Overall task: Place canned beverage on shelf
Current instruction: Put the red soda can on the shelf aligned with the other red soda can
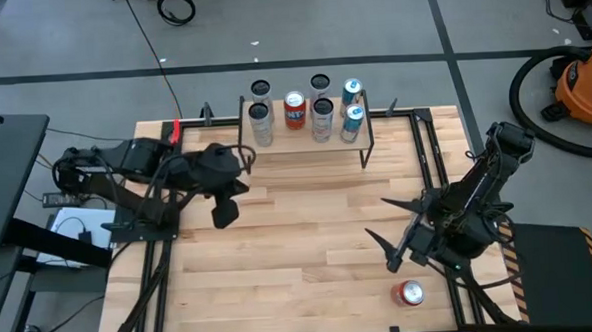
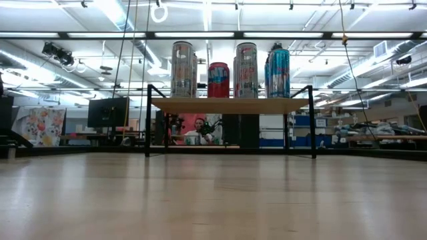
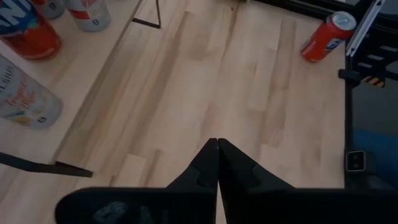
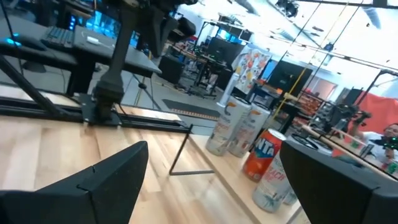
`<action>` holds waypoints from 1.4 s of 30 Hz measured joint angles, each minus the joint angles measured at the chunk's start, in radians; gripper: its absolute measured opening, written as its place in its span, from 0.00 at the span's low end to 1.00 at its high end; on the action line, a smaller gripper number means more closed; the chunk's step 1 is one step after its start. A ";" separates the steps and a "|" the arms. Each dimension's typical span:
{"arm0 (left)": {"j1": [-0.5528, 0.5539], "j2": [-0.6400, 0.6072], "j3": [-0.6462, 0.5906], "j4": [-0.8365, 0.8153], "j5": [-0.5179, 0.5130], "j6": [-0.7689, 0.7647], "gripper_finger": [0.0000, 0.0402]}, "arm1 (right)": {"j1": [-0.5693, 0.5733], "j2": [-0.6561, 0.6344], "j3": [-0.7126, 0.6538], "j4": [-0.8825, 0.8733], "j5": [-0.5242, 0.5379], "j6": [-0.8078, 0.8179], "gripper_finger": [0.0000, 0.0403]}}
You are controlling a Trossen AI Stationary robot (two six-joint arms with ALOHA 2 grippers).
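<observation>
Standing unheld, red can (image 1: 411,294), right gripper (image 1: 396,232) spread, left gripper (image 3: 217,163) closed empty.

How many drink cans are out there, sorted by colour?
Silver cans on the shelf: 4, at
Blue cans on the shelf: 2, at
Red can on the shelf: 1, at
Red can standing on the table near the right claw: 1, at
Total: 8 cans
</observation>
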 joint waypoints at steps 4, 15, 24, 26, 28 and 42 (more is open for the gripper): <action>-0.034 0.000 0.000 0.000 -0.023 -0.036 0.02 | -0.015 0.000 0.000 0.000 -0.003 -0.003 0.93; -0.054 0.000 0.000 0.000 -0.028 -0.056 0.02 | -0.032 0.000 -0.001 0.007 -0.156 0.125 0.93; -0.054 0.000 0.000 0.000 -0.028 -0.072 0.02 | 0.032 0.000 0.031 0.043 -0.085 0.179 0.93; -0.054 0.000 0.000 0.000 -0.028 -0.072 0.02 | 0.033 0.000 0.032 0.046 -0.083 0.183 0.93; -0.054 0.000 0.000 0.000 -0.028 -0.072 0.02 | 0.039 -0.001 0.038 0.052 -0.063 0.176 0.93; -0.054 0.000 0.000 0.004 -0.032 -0.092 0.02 | 0.100 -0.002 0.058 0.073 0.076 0.199 0.93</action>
